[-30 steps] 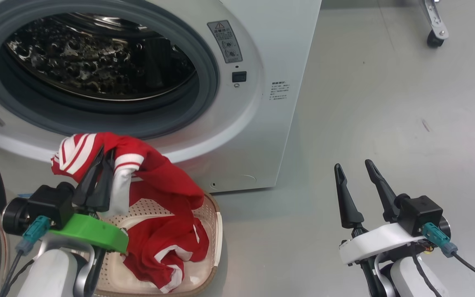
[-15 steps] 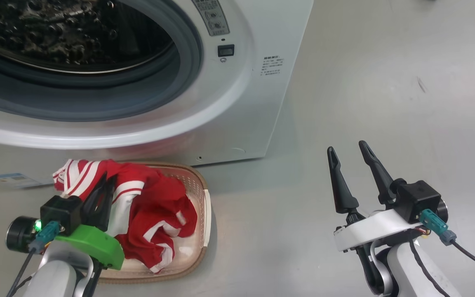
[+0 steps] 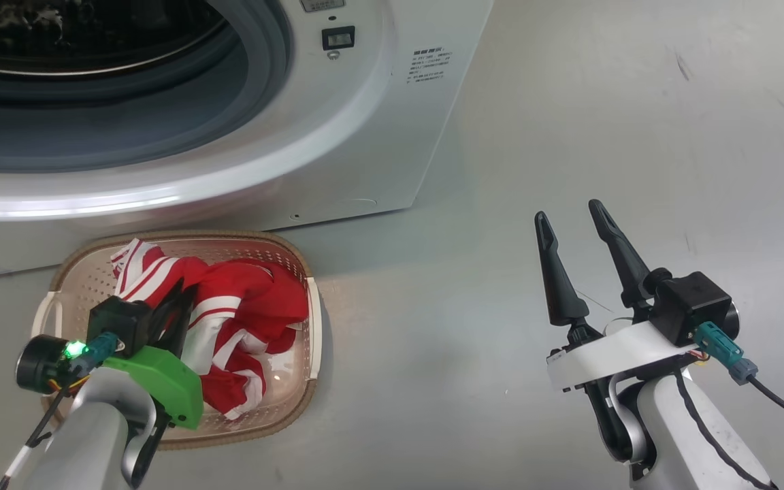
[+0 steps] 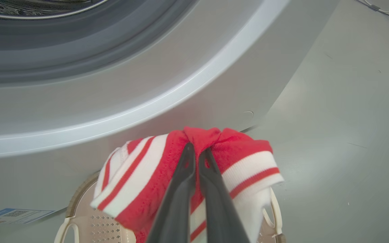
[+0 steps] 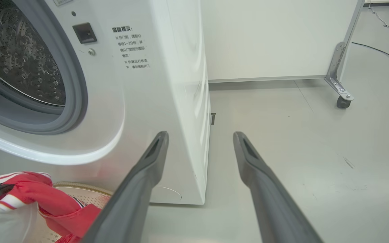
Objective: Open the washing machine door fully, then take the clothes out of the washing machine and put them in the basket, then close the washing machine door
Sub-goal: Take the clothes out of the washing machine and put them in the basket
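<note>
The washing machine (image 4: 113,101) looks blurred; clothes (image 4: 147,168) hide much of the basket (image 4: 95,224).

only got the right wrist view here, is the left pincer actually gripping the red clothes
Observer: Yes, the left wrist view shows the left pincer shut on a red and white striped fold of the clothes.
Operator: is that over the basket
Observer: Yes, in the head view most of the clothes lie inside the basket, the pinched fold held over it.
Operator: anything hanging outside it
Observer: Not where the head view shows it; the left arm hides its near corner.
</note>
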You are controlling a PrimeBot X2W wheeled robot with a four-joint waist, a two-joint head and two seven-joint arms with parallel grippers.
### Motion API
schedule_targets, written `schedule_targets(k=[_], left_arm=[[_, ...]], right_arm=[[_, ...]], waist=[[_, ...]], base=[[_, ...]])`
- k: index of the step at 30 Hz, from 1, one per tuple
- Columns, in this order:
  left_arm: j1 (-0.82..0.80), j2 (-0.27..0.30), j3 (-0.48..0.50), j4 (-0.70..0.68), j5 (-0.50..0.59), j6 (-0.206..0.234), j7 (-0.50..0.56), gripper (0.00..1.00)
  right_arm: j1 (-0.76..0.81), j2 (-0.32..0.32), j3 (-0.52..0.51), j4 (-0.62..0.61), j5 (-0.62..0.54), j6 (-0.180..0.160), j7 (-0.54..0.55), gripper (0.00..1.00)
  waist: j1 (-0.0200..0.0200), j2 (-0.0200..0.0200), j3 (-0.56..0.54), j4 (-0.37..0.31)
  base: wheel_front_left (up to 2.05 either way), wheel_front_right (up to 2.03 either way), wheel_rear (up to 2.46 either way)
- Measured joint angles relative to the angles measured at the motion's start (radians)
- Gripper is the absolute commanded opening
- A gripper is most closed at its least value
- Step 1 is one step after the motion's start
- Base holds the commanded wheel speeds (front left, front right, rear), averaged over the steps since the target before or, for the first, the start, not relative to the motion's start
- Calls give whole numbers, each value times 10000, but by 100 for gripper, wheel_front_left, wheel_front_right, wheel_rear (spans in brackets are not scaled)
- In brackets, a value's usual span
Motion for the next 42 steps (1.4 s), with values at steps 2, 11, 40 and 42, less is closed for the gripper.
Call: schedule_targets(k=[2, 11, 40, 42], left_arm=[[-146, 13, 4, 313, 0, 0, 48, 0], [-693, 286, 27, 1726, 42, -12, 274, 0], [-1912, -146, 763, 4681, -665, 0, 155, 100], [-1990, -178, 742, 4803, -673, -2, 157, 100]], right_arm=[[-75, 2, -6, -4, -10, -2, 0, 100], [-375, -2, -102, -71, -98, -67, -2, 100], [-727, -132, -199, -27, -245, -161, -4, 100], [-729, -128, -180, 8, -245, -161, -4, 100]], waist=[[0, 0, 182, -63], [0, 0, 893, -290], [0, 0, 1411, -133], [0, 0, 1390, -120]], base=[[0, 0, 0], [0, 0, 0], [0, 0, 0], [0, 0, 0]])
